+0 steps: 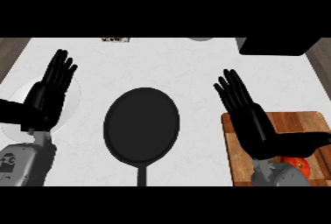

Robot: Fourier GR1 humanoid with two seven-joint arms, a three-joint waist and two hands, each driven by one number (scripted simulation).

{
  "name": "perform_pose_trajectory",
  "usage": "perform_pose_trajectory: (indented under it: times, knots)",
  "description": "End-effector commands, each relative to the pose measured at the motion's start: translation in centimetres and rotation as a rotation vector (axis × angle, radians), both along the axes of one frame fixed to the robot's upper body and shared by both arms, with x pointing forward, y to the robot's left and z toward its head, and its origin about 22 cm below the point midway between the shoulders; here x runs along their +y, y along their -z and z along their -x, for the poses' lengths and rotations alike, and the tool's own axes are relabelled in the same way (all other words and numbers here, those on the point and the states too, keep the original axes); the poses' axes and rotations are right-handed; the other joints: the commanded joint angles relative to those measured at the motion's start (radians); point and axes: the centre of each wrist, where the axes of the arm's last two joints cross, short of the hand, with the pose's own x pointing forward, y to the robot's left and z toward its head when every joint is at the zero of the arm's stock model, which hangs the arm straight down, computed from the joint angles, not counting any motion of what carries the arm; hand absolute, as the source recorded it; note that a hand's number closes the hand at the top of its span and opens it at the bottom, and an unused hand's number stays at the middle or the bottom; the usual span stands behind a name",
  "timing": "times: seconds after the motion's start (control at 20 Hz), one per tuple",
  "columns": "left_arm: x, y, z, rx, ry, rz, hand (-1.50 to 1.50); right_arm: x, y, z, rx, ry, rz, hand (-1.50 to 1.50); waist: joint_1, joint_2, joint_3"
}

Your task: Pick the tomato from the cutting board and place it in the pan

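Tomato [299, 165] | on cutting board [296, 123] | just beside right robot hand [254, 126]

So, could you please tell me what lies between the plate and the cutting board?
In the head view, the black pan lies between the plate and the cutting board, its handle toward the robot.

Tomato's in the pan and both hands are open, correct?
Not quite. The head view shows the tomato on the cutting board, not in the pan. The left hand and right hand are both open.
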Motion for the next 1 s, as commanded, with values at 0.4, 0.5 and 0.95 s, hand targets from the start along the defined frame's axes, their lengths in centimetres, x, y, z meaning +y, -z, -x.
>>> perform_pose_trajectory:
  times: [0.4,0.5,0.95]
  knots:
    - [2.9,3.5,2.5,0.2,-0.135,0.05,0.0,-22.6,-4.0,2.4,-0.183,0.376,0.551,1.5,-0.087,-0.014,0.013]
    - [2.3,3.4,2.3,0.204,-0.182,0.051,0.0,-24.3,-2.8,5.2,-0.218,0.295,0.655,1.5,-0.113,-0.018,0.014]
    - [0.5,3.1,3.1,0.208,-0.105,0.058,0.0,-33.9,-4.0,11.9,-0.245,0.323,0.981,-1.5,-0.033,-0.01,0.009]
